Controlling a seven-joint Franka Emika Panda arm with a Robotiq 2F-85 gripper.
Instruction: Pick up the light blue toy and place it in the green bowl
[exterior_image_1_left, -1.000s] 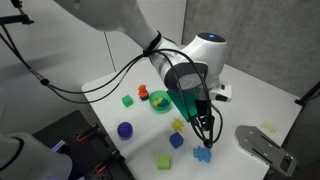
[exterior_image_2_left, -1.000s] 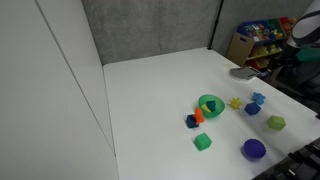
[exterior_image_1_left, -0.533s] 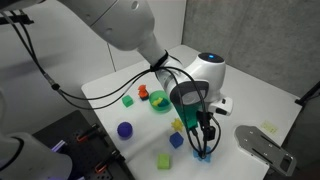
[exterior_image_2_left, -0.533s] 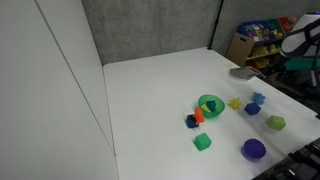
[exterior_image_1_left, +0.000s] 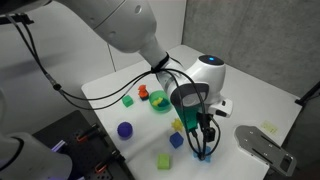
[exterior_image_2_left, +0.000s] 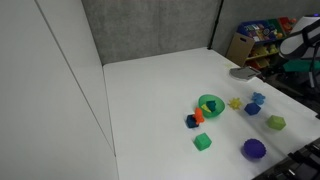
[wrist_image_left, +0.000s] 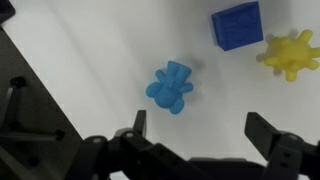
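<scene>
On the white worktop (wrist_image_left: 80, 60), the light blue toy (wrist_image_left: 171, 86) lies unobstructed before the wide-apart claw (wrist_image_left: 200, 130); a blue cube (wrist_image_left: 237, 25) and yellow toy (wrist_image_left: 291, 53) sit nearby.

In the wrist view the toy (wrist_image_left: 171, 86) lies on the tabletop (wrist_image_left: 80, 60) just ahead of the end effector (wrist_image_left: 200, 122). A cube (wrist_image_left: 237, 25) lies further on, to the right. In an exterior view the bowl (exterior_image_1_left: 160, 101) stands well apart from them, with a ball (exterior_image_1_left: 125, 130) before it.

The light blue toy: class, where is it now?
In the wrist view, the light blue toy lies on the white table mid-frame, lower left of the dark blue cube and yellow toy.
</scene>
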